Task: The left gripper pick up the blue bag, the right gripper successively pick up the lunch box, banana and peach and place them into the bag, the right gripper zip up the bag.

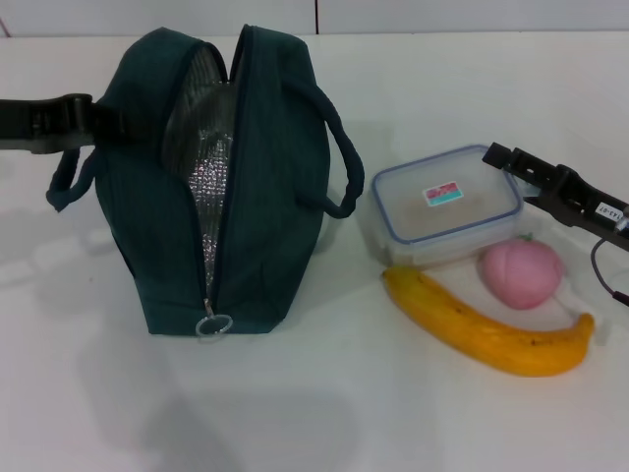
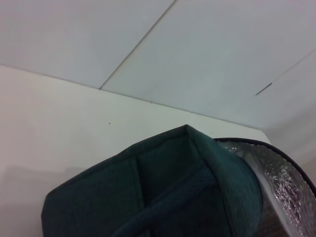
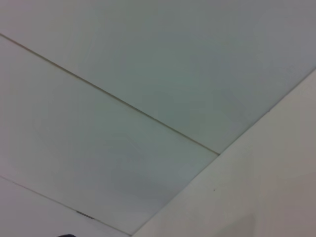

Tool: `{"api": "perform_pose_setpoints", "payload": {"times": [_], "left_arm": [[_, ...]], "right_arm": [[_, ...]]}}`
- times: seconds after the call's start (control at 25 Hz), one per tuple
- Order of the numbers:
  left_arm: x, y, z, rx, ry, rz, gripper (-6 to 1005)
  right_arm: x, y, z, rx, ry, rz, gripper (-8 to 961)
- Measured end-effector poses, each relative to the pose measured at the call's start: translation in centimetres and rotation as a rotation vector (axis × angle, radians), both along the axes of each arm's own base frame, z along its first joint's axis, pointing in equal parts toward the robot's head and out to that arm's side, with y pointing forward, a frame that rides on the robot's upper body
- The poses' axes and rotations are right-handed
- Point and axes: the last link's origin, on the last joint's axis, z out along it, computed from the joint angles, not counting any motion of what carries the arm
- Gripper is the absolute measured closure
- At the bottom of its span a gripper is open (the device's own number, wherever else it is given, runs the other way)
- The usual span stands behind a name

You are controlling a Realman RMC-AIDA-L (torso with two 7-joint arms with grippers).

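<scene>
Head view, blue bag: stands upright left of centre on the white table, zipper open, foil lining showing, ring pull at its lower front.
Head view, left gripper: enters from the upper left edge, its tip at the bag's left side by the left handle; whether its fingers are spread or closed on anything cannot be told.
Head view, lunch box: lies right of centre, lid on, just right of the bag's right handle.
Head view, right gripper: reaches in from the right edge, its tip at the box's upper right corner; finger spread cannot be told.
Head view, peach: sits just below the box, touching the banana.
Head view, banana: lies in the lower right, curving under the peach.
Left wrist view, blue bag: fills the lower frame, close to the camera, foil lining at lower right; no fingers show.
Right wrist view: only pale wall panels and the table edge.
</scene>
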Motion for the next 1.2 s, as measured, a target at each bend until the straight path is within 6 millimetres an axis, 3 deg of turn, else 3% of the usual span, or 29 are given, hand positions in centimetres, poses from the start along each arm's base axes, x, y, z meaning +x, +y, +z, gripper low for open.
{"api": "perform_pose_setpoints", "payload": {"times": [0.24,0.48,0.68,1.12,1.2], "left_arm": [[-0.1,0.1,-0.3,-0.009,-0.003,-0.01,968],[-0.2,0.2,-0.5,-0.018,-0.002,-0.02,968],[-0.2,0.2,-0.5,-0.018,-0.001,-0.021,968],[-0.3,0.2,-0.5,-0.019,0.001,-0.026,968],[-0.3,0.1,-0.5,-0.018,0.003,-0.029,968]], "right_arm": [[-0.2,-0.3,0.1,-0.007,0.059,-0.018,225],[-0.4,-0.4,0.3,-0.01,0.104,-0.028,432],[-0.6,-0.6,-0.2,-0.026,0.119,-0.031,667],[-1.0,-0.6,-0.5,-0.041,0.129,-0.028,699],[-1.1,-0.7,-0.6,-0.04,0.15,-0.033,742]]}}
